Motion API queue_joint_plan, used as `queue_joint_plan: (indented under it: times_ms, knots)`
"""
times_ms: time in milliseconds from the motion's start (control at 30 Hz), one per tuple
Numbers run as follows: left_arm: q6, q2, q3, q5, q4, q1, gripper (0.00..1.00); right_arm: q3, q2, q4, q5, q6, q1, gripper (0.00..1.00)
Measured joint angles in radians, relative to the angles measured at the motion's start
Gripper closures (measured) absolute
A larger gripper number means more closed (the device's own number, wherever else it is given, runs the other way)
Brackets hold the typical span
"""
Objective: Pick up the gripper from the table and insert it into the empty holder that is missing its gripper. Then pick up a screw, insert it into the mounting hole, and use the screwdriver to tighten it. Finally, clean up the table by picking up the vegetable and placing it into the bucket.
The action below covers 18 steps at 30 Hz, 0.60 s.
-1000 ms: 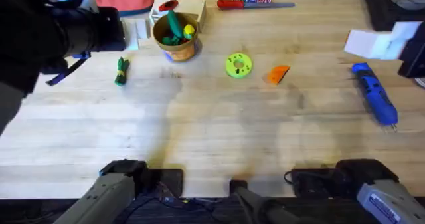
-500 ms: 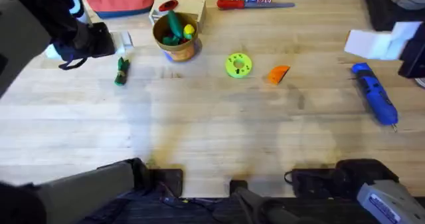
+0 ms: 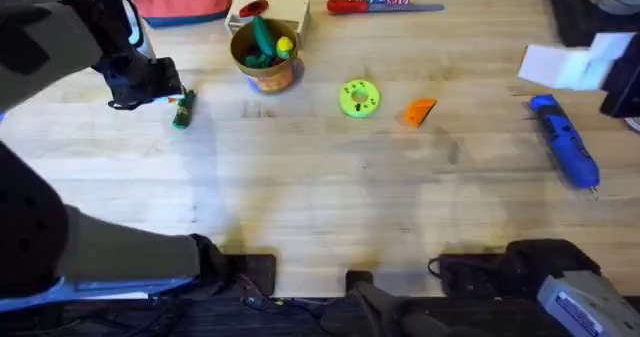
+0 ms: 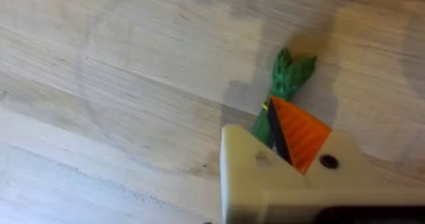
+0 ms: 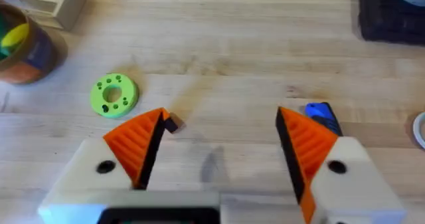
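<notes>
The small dark-green leafy toy vegetable [image 3: 183, 108] lies on the pale wooden surface [image 3: 330, 192] in the upper left of the overhead view, well apart from the round copper-brown bucket [image 3: 264, 59] up and to its right. Judged by appearance it is light, slightly soft and not fragile; its narrow banded stalk offers the best hold — take it across the middle, not at the flared leaf tips.

The left gripper [image 4: 282, 134] sits right over the stalk. One ribbed orange pad is visible on the cream plastic fingers [image 4: 252, 177]; whether they are closed on the vegetable cannot be told.

The right gripper [image 5: 219, 147] hangs released, its orange wedge pads wide apart, holding nothing.

The loose orange wedge-shaped fingertip [image 3: 419, 111] is rigid ribbed plastic — grip its flat sides.
</notes>
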Motion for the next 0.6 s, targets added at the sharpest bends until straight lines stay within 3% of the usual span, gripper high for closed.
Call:
queue_joint_plan:
  times_ms: [100,200,300,333,467,600]
  knots:
    - [0.011,-0.046,0.0,0.02,-0.013,-0.022,0.962,0.0,0.0,0.0,0.0,0.0,0.0,0.01]
    - [0.039,-0.134,0.0,0.053,-0.042,-0.07,0.558,0.0,0.0,0.0,0.0,0.0,0.0,0.01]
    - [0.098,-0.275,0.0,0.094,-0.08,-0.167,0.083,0.0,0.0,0.0,0.0,0.0,0.0,0.01]
    - [0.126,-0.333,0.0,0.112,-0.1,-0.213,0.028,0.0,0.0,0.0,0.0,0.0,0.0,0.01]
    - [0.225,-0.526,0.0,0.2,-0.169,-0.399,0.013,0.0,0.0,0.0,0.0,0.0,0.0,0.009]
    - [0.279,-0.68,0.0,0.313,-0.177,-0.584,0.012,0.0,0.0,0.0,0.0,0.0,0.0,0.01]
